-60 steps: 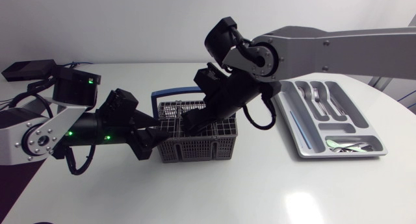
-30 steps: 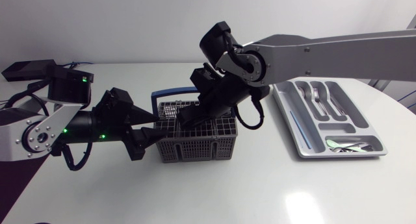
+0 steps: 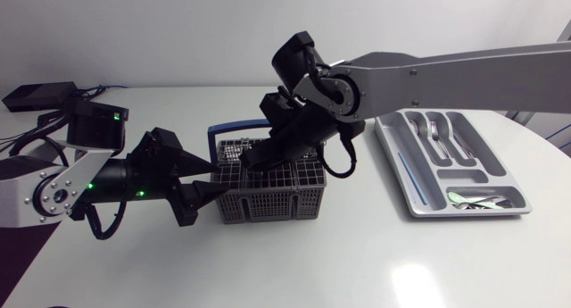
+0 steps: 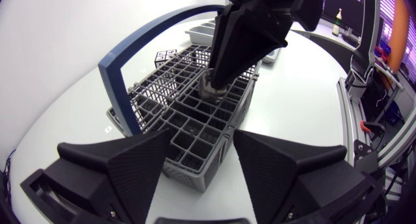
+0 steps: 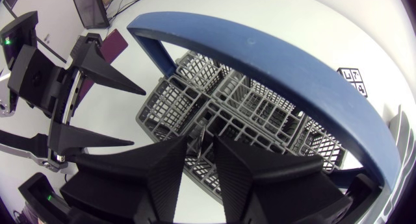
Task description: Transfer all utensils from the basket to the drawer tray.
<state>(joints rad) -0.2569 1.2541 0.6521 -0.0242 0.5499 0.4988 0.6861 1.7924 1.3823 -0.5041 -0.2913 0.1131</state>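
— Grey plastic lattice: is that where the basket is to be found?
— It is. The basket is set upright near the middle of the white desk, and a blue handle is arched over its 11 o'clock side.
— What is seen inside it?
— In the left wrist view a small greyish piece is seen in one of the inner cells, right at the tip of the right pincer. What the piece is cannot be made out.
— Is it clamped?
— That cannot be told. The right pincer is held down among the cells at the basket's top, with its arm brought in from 3 o'clock.
— How is the left pincer held?
— It is spread wide at the basket's 9 o'clock end, and a corner of the basket is taken in between its parted fingers. Whether the wall is touched cannot be judged.
— Where is the drawer tray placed?
— At 3 o'clock from the basket, well apart from it, on the same desk. Toward its 12 o'clock end forks are laid in a compartment, and more utensils are laid crosswise in the compartment at 6 o'clock.
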